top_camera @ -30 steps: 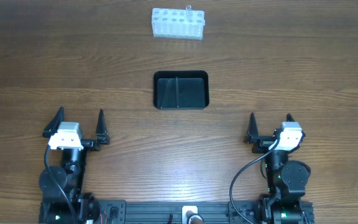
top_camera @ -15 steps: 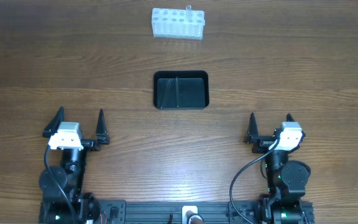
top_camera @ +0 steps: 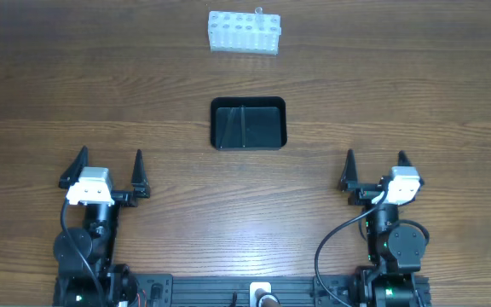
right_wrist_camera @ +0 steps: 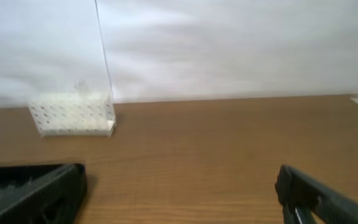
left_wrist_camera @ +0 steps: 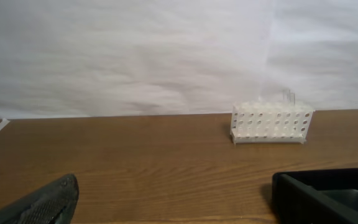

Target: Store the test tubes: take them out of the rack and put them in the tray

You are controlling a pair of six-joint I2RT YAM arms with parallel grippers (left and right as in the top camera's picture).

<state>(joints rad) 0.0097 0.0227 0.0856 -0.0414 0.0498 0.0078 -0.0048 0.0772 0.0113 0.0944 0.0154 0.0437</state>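
1. Top view has the white rack (top_camera: 244,31) sitting toward the far edge of the wooden table (top_camera: 101,77), about midway between the two arms and well apart from both.
2. One clear test tube (top_camera: 259,10) pokes up out of the rack near its far right corner. Can't really tell whether the other holes hold any.
3. The black tray (top_camera: 248,124) sits on the table between the rack and the arms, apart from the rack. A thin divider splits it into two compartments.
4. The left gripper (top_camera: 109,154) is near its base on the left, well apart from the tray, with its fingers spread wide.
5. Same deal for the right gripper (top_camera: 376,157) on the right side: fingers spread wide, well apart from the tray.
6. From the left wrist view, the rack (left_wrist_camera: 270,123) stands upright farther off with the tube's top (left_wrist_camera: 289,96) faintly sticking out, and a corner of the tray (left_wrist_camera: 328,196) is nearer.
7. From the right wrist view it's the same layout: rack (right_wrist_camera: 73,114) farther off, tray (right_wrist_camera: 30,190) nearer.
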